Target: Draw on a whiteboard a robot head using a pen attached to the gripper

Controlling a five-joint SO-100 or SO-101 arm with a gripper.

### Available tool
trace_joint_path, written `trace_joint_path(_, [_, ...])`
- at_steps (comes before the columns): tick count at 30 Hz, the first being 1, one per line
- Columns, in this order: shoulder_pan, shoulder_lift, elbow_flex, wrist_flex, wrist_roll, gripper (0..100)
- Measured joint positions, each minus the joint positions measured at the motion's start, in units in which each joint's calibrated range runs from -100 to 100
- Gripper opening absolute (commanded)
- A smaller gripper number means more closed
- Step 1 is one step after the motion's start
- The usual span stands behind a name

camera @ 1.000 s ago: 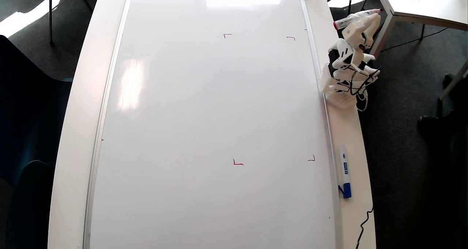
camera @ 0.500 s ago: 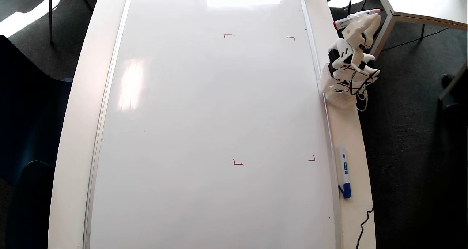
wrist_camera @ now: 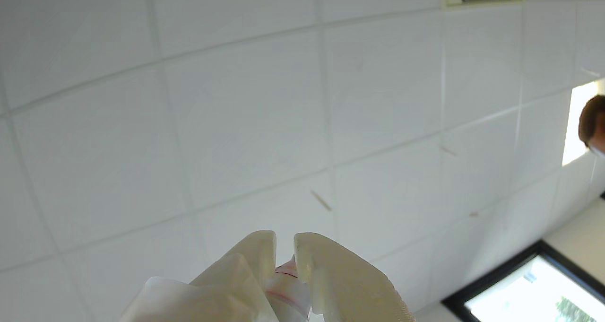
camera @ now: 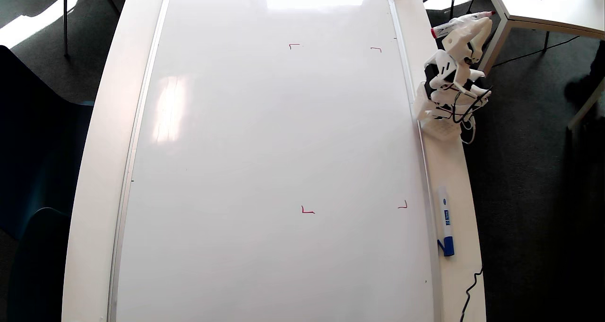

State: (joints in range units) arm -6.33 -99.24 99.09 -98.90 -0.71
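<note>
- Plainly, nothing is drawn yet: across the left and middle of the overhead view the whiteboard (camera: 264, 137) is bare, with no robot head on it.
- Right of centre sit only the four red corner marks (camera: 307, 211), which I judge frame the drawing area.
- At the upper right, off the board's edge, my gripper (camera: 465, 21) is folded back and clenched around the pen (camera: 456, 25); in the wrist view it points at ceiling tiles.
- At the lower right a blue-capped marker (camera: 445, 220) lies on the table, unused.
- Next, I judge, I must unfold, swing left over the marks and lower the tip gently.
</note>
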Motion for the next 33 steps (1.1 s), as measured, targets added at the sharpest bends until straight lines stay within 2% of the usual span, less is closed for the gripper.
trace_joint_path(33, [0.0,0.0,0.0,0.0,-0.4,1])
